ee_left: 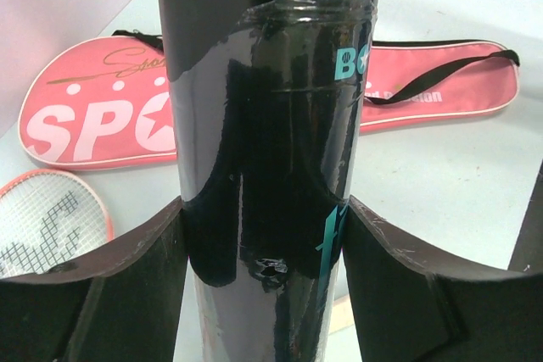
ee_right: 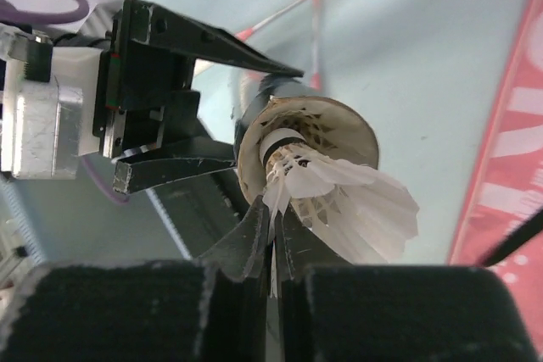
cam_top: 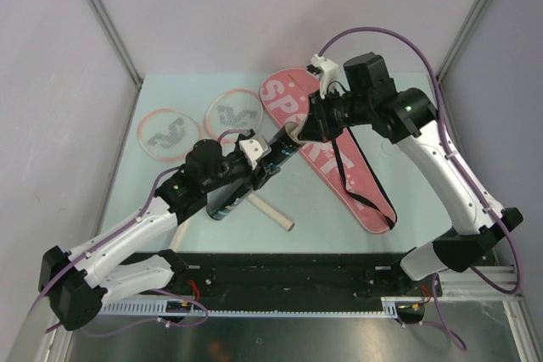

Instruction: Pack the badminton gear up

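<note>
My left gripper [cam_top: 254,164] is shut on the black tube [cam_top: 242,188] and holds it tilted above the table. In the left wrist view both fingers [ee_left: 127,277] clamp the tube [ee_left: 271,125]. My right gripper [cam_top: 299,133] is at the tube's open mouth [ee_right: 339,120]. It [ee_right: 276,231] is shut on a feather of a white shuttlecock [ee_right: 356,201], whose cork end points into the mouth. Two pink rackets [cam_top: 170,135] [cam_top: 233,112] lie at the back left. The pink SPORT bag [cam_top: 327,154] lies to the right. Another shuttlecock shows inside the tube's mouth.
A white racket handle [cam_top: 271,212] lies on the table under the tube. The bag's black strap [cam_top: 348,184] trails along it below my right arm. Frame posts stand at the back corners. The black base rail [cam_top: 288,281] runs along the near edge.
</note>
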### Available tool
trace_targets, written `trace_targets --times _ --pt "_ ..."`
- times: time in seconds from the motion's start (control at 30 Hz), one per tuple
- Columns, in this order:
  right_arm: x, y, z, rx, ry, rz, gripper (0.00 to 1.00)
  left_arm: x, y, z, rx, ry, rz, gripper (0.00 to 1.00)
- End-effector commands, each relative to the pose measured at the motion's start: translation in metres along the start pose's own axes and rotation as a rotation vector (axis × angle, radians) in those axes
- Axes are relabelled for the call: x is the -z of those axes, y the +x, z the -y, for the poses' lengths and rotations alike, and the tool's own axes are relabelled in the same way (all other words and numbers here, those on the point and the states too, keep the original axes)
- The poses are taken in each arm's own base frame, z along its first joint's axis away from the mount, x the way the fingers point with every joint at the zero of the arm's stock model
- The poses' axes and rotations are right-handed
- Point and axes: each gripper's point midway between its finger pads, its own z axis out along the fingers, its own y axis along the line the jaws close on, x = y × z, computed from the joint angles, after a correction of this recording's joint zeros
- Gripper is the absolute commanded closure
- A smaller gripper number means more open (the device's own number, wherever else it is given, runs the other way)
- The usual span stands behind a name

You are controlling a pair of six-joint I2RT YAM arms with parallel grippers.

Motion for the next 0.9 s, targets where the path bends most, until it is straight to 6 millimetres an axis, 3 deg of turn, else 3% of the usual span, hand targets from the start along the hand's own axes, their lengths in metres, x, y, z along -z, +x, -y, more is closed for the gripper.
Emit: trace_targets --times 0.0,0.07,0.1,0.2,0.57,0.7,0.73,0.87 --pt "-0.008 0.005 -0.021 -0.053 -0.219 -0.023 0.79 0.007 -0.05 0.006 -0.085 0.054 0.159 1.0" --pt "-0.009 -0.001 -0.021 -0.09 -0.268 0.006 0.63 0.008 -0.05 0.008 -0.089 0.061 0.16 1.0" --pt "-0.011 -0.009 -0.023 -0.076 -0.289 0.043 0.47 0.008 -0.05 0.009 -0.093 0.061 0.16 1.0" --pt "-0.013 -0.011 -0.032 -0.101 -0.351 0.069 0.34 0.008 -0.051 0.009 -0.093 0.056 0.161 0.99" --pt "-0.015 -0.013 -0.052 -0.097 -0.407 0.103 0.29 0.005 -0.052 0.015 -0.082 0.086 0.163 1.0" --pt "0.01 -0.023 -0.033 -0.104 -0.334 0.171 0.25 0.005 -0.049 0.011 -0.082 0.059 0.153 0.99" --pt "0.021 -0.025 -0.036 -0.094 -0.336 0.19 0.25 0.005 -0.048 0.008 -0.081 0.046 0.148 1.0" --pt "0.037 -0.025 -0.022 -0.085 -0.257 0.214 0.26 0.002 -0.046 0.005 -0.075 0.033 0.137 1.0"
